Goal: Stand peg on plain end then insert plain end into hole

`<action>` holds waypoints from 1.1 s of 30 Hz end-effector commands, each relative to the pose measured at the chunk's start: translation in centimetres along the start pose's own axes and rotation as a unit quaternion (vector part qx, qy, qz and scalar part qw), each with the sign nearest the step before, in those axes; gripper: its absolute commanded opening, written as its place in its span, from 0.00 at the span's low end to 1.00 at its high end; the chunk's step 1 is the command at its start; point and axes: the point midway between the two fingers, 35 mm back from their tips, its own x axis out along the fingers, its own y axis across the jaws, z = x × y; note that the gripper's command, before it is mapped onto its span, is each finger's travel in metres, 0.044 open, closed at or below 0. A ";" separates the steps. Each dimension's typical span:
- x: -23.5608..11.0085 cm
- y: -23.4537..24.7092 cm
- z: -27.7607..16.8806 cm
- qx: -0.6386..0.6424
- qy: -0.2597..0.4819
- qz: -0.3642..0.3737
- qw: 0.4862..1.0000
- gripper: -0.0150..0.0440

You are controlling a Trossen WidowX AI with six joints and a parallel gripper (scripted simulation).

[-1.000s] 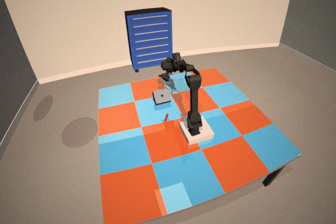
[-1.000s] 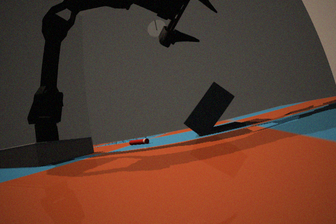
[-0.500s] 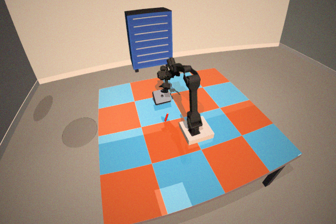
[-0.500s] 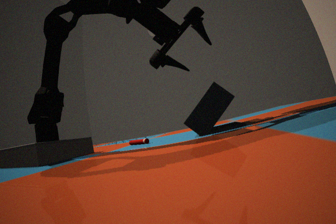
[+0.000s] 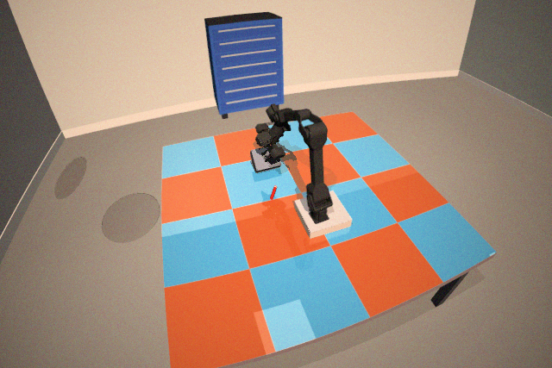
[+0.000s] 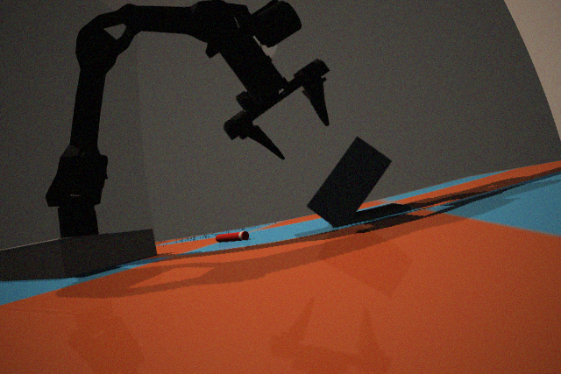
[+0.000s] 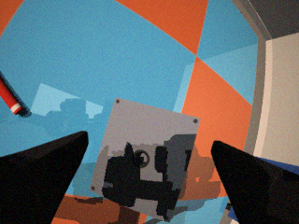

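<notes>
"What colours do you read on your end?"

"I see a table [image 5: 209, 306] chequered orange and light blue, a red peg [image 5: 272, 192] with a white band at centre frame, and a pale grey panel [image 7: 149, 131]."

"And the arm?"

"I see it black [image 5: 316, 163] on a white base [image 5: 341, 221]; upper centre, a blue cabinet [image 5: 245, 65] with grey stripes."

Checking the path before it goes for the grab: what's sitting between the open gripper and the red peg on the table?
Nothing: in the exterior view only air and bare checkered table separate the gripper from the peg; the sloped panel stands off to the other side.
</notes>
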 end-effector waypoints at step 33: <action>0.3 13.0 2.9 -0.304 -0.019 0.295 0.906 1.00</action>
